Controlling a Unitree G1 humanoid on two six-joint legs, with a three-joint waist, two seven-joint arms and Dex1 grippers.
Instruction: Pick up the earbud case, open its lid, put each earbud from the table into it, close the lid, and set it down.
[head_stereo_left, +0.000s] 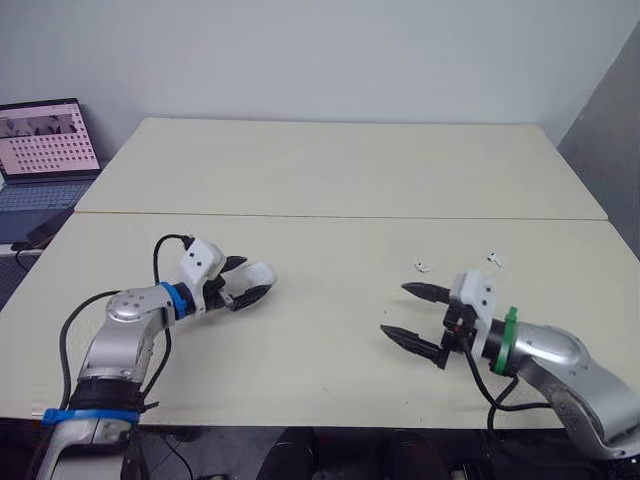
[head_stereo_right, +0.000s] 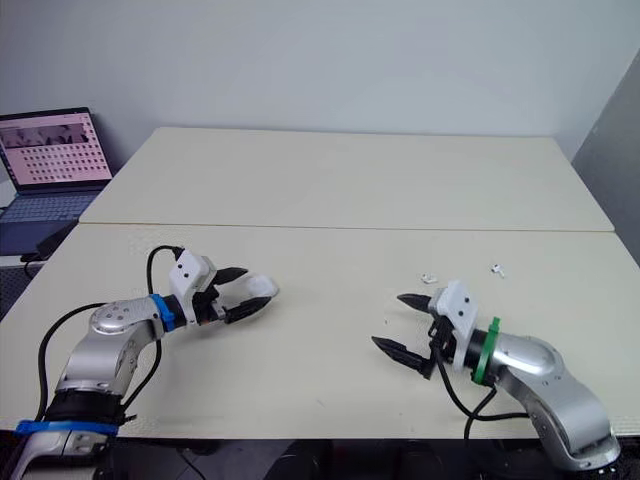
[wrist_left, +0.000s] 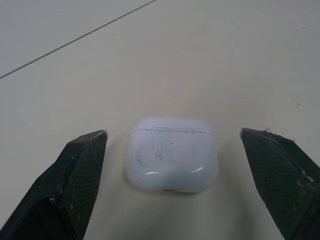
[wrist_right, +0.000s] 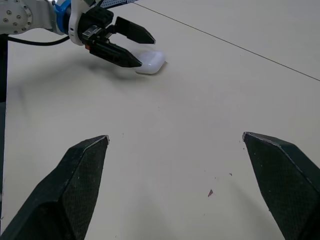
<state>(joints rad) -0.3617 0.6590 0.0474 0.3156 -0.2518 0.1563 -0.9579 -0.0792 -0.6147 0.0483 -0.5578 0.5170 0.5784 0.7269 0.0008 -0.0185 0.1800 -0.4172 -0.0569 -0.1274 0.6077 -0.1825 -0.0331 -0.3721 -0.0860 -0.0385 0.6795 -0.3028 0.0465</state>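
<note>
Left gripper (head_stereo_left: 254, 276): fingers spread apart, gripping nothing, down near the table (head_stereo_left: 330, 170). Straddling the earbud case (wrist_left: 171, 160), one finger on each side. Clear gap on both sides in the left wrist view, no contact. Earbud case white, lying flat on the tabletop, lid shut, lid seam visible as a thin line near one end. Sits on the robot's left side of the near table half.

Right gripper (head_stereo_left: 394, 309): fingers also wide apart, empty, low over bare tabletop on the robot's right, tips pointing toward the left gripper. Well apart from the earbud case.

Two earbuds lying on the table beyond the right gripper. First earbud (head_stereo_left: 423, 266) near, just past the farther finger. Second earbud (head_stereo_left: 494, 259) further to the robot's right, apart from the first. Both white, too small to tell orientation.

Seam line across the table between near and far halves. Laptop (head_stereo_left: 45, 150) with lit screen at far left, beside the table edge.
</note>
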